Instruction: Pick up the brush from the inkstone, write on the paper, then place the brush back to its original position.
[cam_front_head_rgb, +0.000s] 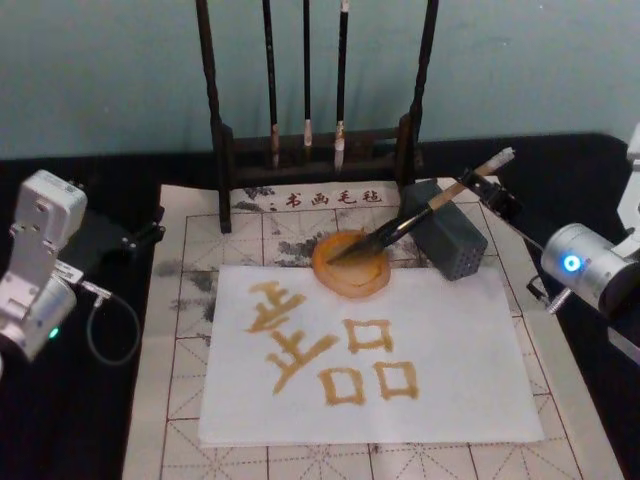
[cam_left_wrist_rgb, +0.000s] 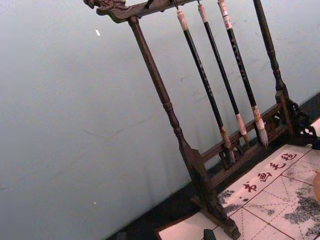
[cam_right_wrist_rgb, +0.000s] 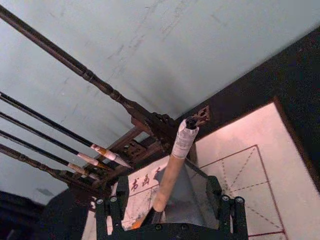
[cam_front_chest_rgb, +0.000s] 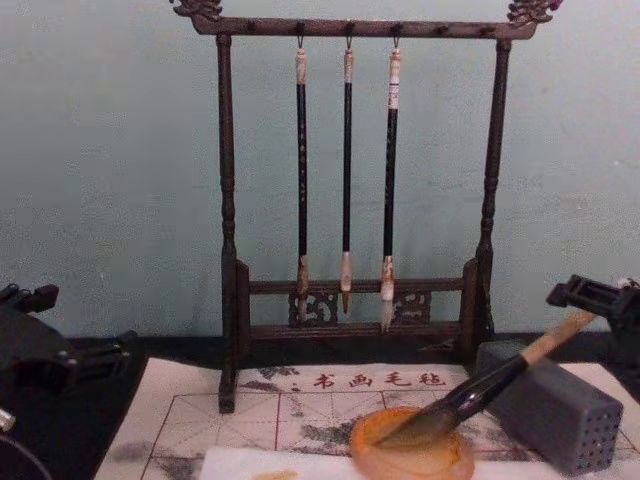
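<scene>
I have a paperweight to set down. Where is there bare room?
The paper is bare right of the written characters; the felt mat is bare left of the paper. Crowded behind: inkstone, brush, grey block, right gripper at the brush's end. Left gripper parked off the mat's left.

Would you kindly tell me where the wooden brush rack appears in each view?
Head: wooden brush rack, top centre.
Left wrist: rack close, against the wall.
Right wrist: rack behind the brush.
Chest: rack centred, full height.
Shared landmark: red characters at its foot.
</scene>
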